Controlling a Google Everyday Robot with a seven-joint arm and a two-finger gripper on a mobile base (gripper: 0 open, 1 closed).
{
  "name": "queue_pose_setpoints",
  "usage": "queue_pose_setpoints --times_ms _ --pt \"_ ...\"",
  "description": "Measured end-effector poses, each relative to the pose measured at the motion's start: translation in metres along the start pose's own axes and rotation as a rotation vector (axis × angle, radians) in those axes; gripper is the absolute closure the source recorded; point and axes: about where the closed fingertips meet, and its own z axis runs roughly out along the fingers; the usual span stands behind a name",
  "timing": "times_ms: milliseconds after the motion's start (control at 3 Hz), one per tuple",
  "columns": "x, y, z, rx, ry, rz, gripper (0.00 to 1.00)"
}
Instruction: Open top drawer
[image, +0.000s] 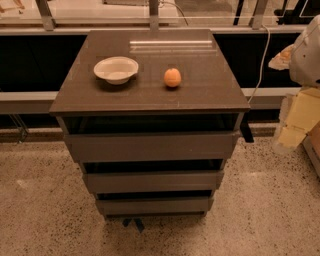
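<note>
The top drawer (150, 146) is the widest, tallest grey-brown front, just under the cabinet's top slab (150, 100). A dark gap shows between the slab and the drawer's upper edge. Two narrower drawers (152, 181) (154, 205) sit below it. My arm's pale segments (300, 117) come in at the right edge. A dark part that is not my gripper (246, 133) hangs just beside the right end of the top drawer's front, at about its height.
A white bowl (116, 69) and an orange fruit (172, 77) sit on the cabinet top. A white cable (261, 55) hangs behind at the right. A low ledge and dark wall run behind the cabinet. Speckled floor (45, 215) lies around it.
</note>
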Motion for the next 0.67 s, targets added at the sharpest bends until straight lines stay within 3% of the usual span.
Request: queue_pose_setpoints --times_ms 667 --pt "-0.0013 -0.0002 -0.0028 -0.007 -0.002 -0.022 0.00"
